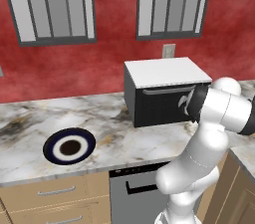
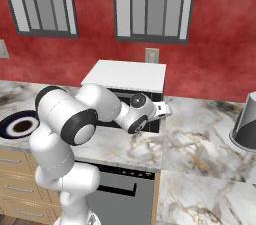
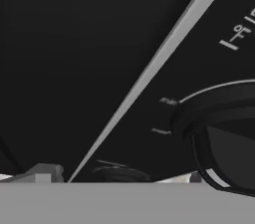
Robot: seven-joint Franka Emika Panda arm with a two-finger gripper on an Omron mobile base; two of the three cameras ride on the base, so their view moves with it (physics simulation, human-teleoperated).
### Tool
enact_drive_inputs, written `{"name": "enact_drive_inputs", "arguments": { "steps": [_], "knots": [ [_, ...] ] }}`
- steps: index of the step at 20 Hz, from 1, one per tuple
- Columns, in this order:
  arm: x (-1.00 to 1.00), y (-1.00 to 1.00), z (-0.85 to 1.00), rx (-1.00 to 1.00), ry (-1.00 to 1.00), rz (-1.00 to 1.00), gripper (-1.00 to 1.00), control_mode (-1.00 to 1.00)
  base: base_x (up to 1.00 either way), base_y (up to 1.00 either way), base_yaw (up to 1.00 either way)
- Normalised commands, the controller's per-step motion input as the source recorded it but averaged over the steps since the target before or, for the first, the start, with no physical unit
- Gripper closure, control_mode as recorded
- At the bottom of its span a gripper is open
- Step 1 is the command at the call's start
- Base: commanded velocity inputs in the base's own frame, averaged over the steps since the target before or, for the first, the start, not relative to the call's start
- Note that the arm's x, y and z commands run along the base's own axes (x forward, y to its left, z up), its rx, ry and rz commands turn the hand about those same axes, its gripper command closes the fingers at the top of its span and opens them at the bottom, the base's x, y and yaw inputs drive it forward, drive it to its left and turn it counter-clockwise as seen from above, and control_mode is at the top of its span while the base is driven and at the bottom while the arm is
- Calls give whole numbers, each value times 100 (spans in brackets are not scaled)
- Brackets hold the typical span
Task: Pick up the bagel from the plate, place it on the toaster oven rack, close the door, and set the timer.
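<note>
The black toaster oven point(image 1: 164, 93) with a white top stands at the back of the counter. Its door point(image 1: 159, 106) is shut, with the grey bar handle point(image 1: 167, 90) across the top. The rack and the bagel are hidden. My gripper point(image 1: 185, 102) point(image 2: 164, 110) hovers open right at the oven's front right end, holding nothing. Close up in the hand view are the black door front, the grey edge strip running diagonally, and a round dark dial point(image 3: 224, 133) with minute marks. The navy-rimmed plate point(image 1: 52, 143) point(image 2: 7, 121) lies on the counter to the left, showing a dark brown centre.
A grey metal pot point(image 2: 245, 124) stands at the counter's far right. A wall outlet point(image 1: 169, 50) sits above the oven. A dishwasher front point(image 1: 137, 188) and wooden drawers point(image 1: 55, 198) are below the marble counter point(image 1: 129, 138).
</note>
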Motion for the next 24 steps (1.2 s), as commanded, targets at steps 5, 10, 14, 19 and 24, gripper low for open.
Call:
{"name": "enact_drive_inputs", "arguments": {
  "steps": [5, 10, 14, 19, 24],
  "knots": [
    [37, -21, -18, 0, 2, 0, 100, -100, 0, 0, 0],
    [42, -33, -6, 2, 5, 0, 100, -100, 0, 0, 0],
    [47, -63, 0, 12, 13, 0, 100, -100, 0, 0, 0],
    [43, -65, 0, 19, 17, 0, 100, -100, 0, 0, 0],
    [26, -71, 0, 31, 9, 1, 100, -100, 0, 0, 0]
  ]
}}
